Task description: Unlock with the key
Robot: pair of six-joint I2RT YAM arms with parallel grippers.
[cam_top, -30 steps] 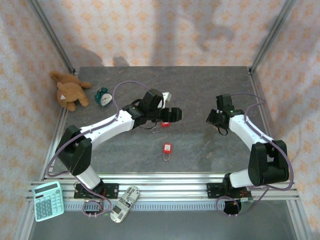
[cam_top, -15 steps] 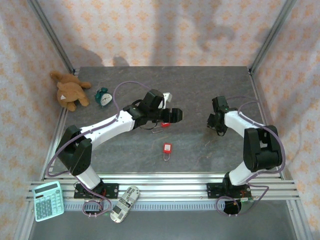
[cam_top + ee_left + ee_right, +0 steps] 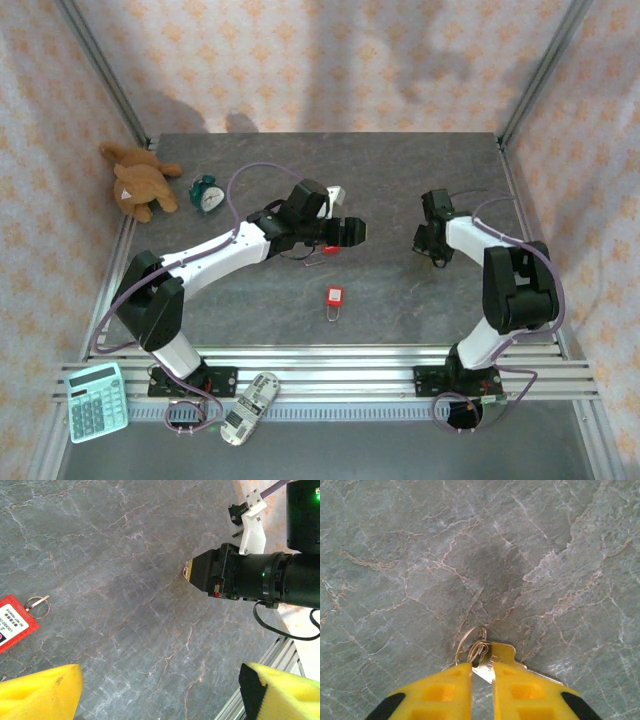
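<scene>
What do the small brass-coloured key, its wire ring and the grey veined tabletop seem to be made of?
Brass-coloured key: metal, likely brass, with a dull yellow sheen.
Wire ring: silvery steel-like metal, glinting along its curve.
Grey veined tabletop: looks like marble or a printed stone-look surface, matt; the pictures leave that open.

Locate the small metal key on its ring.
The small metal key is at the grey stone-patterned table's right side, between the right gripper's yellow fingers in the right wrist view, well apart from the red padlock near the middle front.
</scene>
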